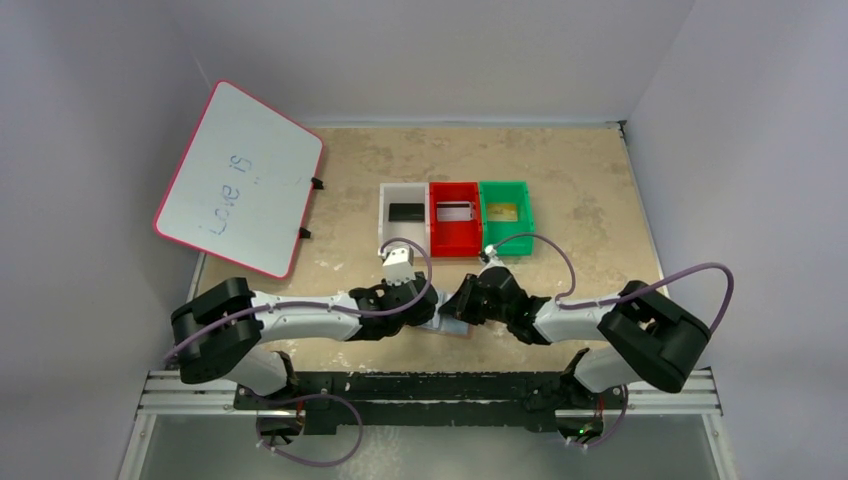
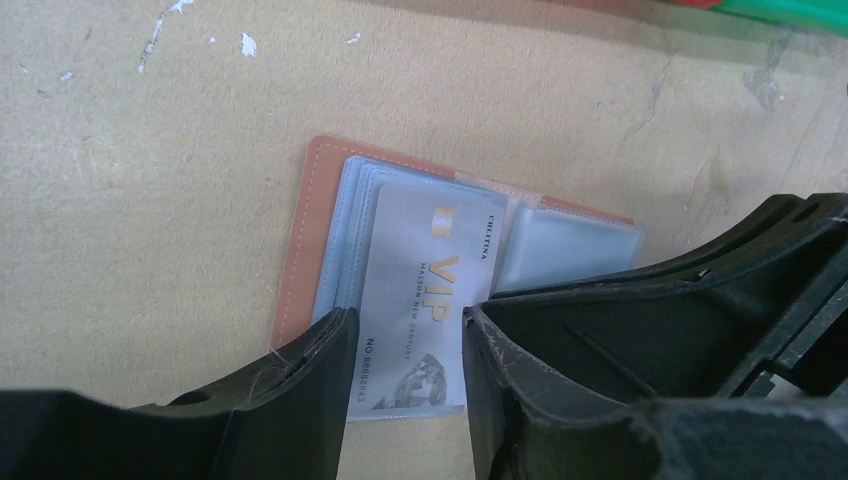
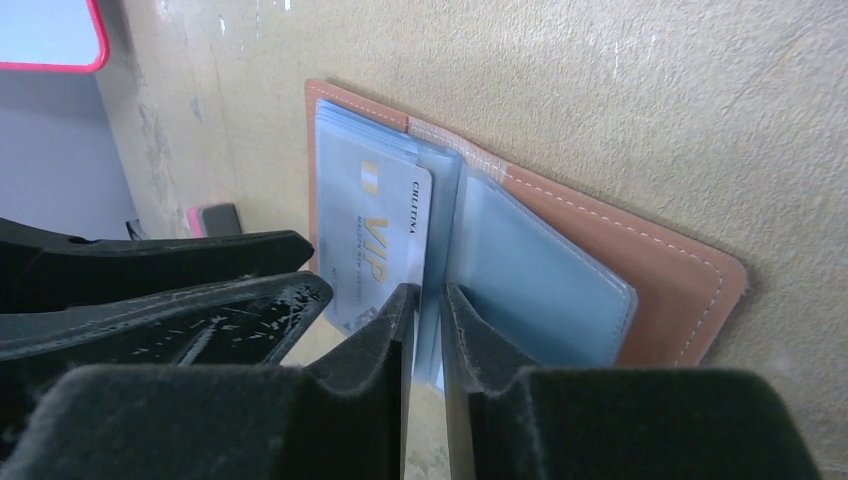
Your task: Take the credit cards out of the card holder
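- A whiteboard [image 1: 240,178] leaned at the far left of the tabletop [image 2: 150,200], well apart from the work.
- The left gripper [image 2: 405,320] was found moderately wide and holding nothing. Its fingers [image 2: 320,360] stood either side of the lower end of a silver-grey credit card [image 2: 420,270] marked VIP.
- The card holder [image 2: 300,250] lay open and flat near the front edge of the tabletop, between the two grippers. The silver-grey credit card sat in the top clear sleeve on the left-hand leaf, its lower end showing at the sleeve's lower edge.
- The right gripper [image 3: 428,295] was narrow, its fingers nipping the edges of the clear sleeves by the spine. It appeared to be pinning the holder.
- Beyond stood a white bin [image 1: 388,222] with a black credit card [image 1: 405,212], a red bin [image 1: 455,242] with a pale card and a green bin [image 1: 505,243] with a gold credit card [image 1: 503,210].
- Judgement: three cards looked sorted already, and the step in hand was drawing out the VIP card.
- Recommendation: the left gripper should close on the exposed card end only, clear of the sleeve film. It should pull along the card's length away from the sleeve, while the right gripper holds firm so the holder does not slide or lift.
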`<state>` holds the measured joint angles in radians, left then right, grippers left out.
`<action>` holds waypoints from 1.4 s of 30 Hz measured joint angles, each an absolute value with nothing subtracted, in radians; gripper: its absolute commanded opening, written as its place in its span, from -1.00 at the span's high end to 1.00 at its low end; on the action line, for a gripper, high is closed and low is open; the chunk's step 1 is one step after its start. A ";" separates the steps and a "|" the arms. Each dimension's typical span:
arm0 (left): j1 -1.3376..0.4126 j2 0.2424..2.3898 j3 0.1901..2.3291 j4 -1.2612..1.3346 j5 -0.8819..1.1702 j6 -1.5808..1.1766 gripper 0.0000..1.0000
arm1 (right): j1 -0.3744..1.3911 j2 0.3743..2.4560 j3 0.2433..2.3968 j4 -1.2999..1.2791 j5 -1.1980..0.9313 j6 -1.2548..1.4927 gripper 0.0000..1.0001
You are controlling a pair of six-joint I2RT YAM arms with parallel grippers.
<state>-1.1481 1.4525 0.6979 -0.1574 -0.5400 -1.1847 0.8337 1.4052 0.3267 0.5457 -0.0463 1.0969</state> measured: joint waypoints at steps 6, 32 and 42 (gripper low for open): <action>-1.148 1.491 0.703 -0.146 -0.516 -1.183 0.27 | 0.828 1.407 0.319 0.567 -0.057 1.098 0.60; -1.148 1.528 0.737 -0.167 -0.521 -1.188 0.50 | 0.789 1.393 0.266 0.650 -0.123 1.111 1.00; -1.149 1.538 0.757 -0.217 -0.554 -1.192 0.52 | 0.770 1.328 0.241 0.620 -0.127 1.109 1.00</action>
